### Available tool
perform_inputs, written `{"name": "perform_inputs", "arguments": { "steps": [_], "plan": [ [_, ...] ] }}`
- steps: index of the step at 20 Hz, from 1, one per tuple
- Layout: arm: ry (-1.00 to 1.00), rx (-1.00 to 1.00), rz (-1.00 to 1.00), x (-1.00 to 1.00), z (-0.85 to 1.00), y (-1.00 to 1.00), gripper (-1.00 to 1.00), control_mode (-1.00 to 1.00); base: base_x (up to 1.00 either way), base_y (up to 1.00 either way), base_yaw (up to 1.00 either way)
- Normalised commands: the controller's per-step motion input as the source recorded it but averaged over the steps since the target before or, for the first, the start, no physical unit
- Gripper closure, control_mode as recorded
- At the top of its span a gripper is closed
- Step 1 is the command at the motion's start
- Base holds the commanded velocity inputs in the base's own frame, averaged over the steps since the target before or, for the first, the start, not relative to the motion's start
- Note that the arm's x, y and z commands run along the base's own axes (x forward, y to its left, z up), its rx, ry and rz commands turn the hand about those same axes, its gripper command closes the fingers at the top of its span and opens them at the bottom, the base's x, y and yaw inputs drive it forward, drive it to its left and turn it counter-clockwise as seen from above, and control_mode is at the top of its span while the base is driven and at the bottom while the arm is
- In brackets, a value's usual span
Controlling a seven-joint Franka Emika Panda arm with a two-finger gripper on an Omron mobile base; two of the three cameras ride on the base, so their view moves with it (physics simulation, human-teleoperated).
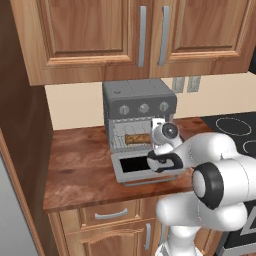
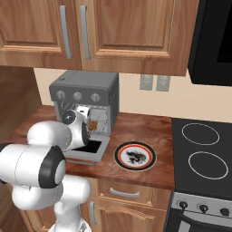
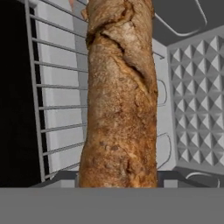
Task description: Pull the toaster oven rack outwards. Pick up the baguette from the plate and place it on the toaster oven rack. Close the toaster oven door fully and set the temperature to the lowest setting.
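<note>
A: Wooden counter (image 1: 80, 175), toaster oven (image 1: 137, 100) at its back edge, toaster oven door (image 1: 142, 170) flapped down toward the front edge.
B: Baguette (image 3: 120, 100)?
A: Over the toaster oven rack (image 3: 52, 100), at the cavity mouth, gripper (image 1: 159, 145) there too.
B: Jaws?
A: Half open, on the baguette; fingertips hidden.
B: Plate (image 2: 135, 156)?
A: Bare, right of the door, near the counter's front edge.

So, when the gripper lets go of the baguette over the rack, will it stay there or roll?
The baguette looks rigid and crusty, so it should probably keep its shape rather than sag. Its rounded body could roll a little, though the wires of the toaster oven rack may catch it. It seems light for its size, so a small nudge might shift it.
</note>
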Motion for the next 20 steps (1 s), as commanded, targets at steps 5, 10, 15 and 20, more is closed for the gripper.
{"name": "perform_inputs", "arguments": {
  "steps": [5,10,15,20],
  "plan": [
    [0.01,0.0,0.01,0.0,-0.07,0.0,-1.0,-1.0,0.0,0.0,0.0],
    [0.0,0.0,0.0,0.0,0.0,0.0,-1.0,-1.0,0.0,0.0,0.0],
    [0.0,-0.05,0.0,0.0,0.06,0.0,-1.0,-1.0,0.0,0.0,0.0],
    [0.0,-0.01,0.0,-0.08,0.12,0.0,-1.0,-1.0,0.0,0.0,0.0]
  ]
}}
